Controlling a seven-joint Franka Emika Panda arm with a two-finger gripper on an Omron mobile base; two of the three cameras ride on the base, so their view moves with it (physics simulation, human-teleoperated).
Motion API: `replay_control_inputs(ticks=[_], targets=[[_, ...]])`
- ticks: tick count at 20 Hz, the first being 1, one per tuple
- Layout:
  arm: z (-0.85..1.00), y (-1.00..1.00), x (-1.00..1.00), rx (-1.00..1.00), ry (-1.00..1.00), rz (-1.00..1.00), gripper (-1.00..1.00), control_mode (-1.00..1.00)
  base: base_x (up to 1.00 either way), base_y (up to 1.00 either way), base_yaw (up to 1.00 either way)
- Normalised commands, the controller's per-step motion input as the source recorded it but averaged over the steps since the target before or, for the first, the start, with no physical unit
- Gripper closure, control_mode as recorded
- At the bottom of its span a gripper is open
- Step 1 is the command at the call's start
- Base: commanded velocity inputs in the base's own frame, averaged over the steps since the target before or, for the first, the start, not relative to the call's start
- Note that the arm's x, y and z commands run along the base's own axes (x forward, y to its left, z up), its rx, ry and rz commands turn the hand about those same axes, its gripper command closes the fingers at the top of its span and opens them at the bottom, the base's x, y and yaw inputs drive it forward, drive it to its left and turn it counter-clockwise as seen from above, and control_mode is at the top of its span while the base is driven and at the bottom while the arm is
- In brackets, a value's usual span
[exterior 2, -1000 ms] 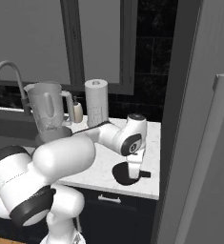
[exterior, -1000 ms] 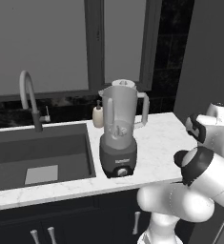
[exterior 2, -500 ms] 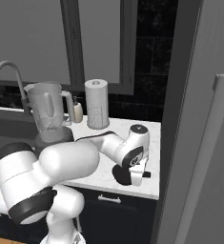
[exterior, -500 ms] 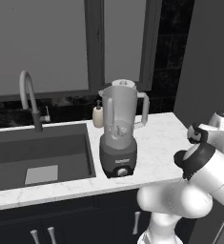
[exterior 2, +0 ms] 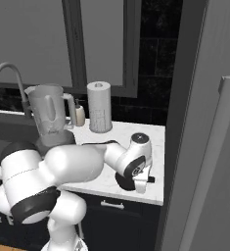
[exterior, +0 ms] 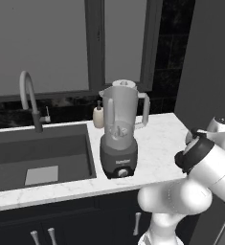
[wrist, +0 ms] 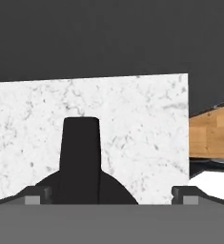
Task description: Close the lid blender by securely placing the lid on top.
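**A:** Where's the lid right now?

**B:** I see the lid lying flat on the marble counter, near the front edge at the right end, just under my arm's wrist. In the hand view the lid sits at the bottom with its upright black handle rising in the middle, white marble behind it.

**A:** And the gripper?

**B:** The gripper points down over the lid. In the hand view its two tips stand well apart, one on each side of the lid's dome, nothing pinched between them. Whether they touch the lid I cannot tell.

**A:** The blender?

**B:** The blender stands upright on the counter just right of the sink, well apart from the lid, its jar mouth uncovered. A soap bottle stands behind it, and a paper towel roll sits toward the back wall
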Motion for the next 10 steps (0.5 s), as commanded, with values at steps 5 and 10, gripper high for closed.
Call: replay_control_inputs(ticks=[5,10], targets=[[-0.16,-0.16,0.09,0.00,0.00,0.00,-1.00,-1.00,0.00,0.00,0.00],[-0.28,-0.18,0.06,0.00,0.00,0.00,-1.00,-1.00,0.00,0.00,0.00]])
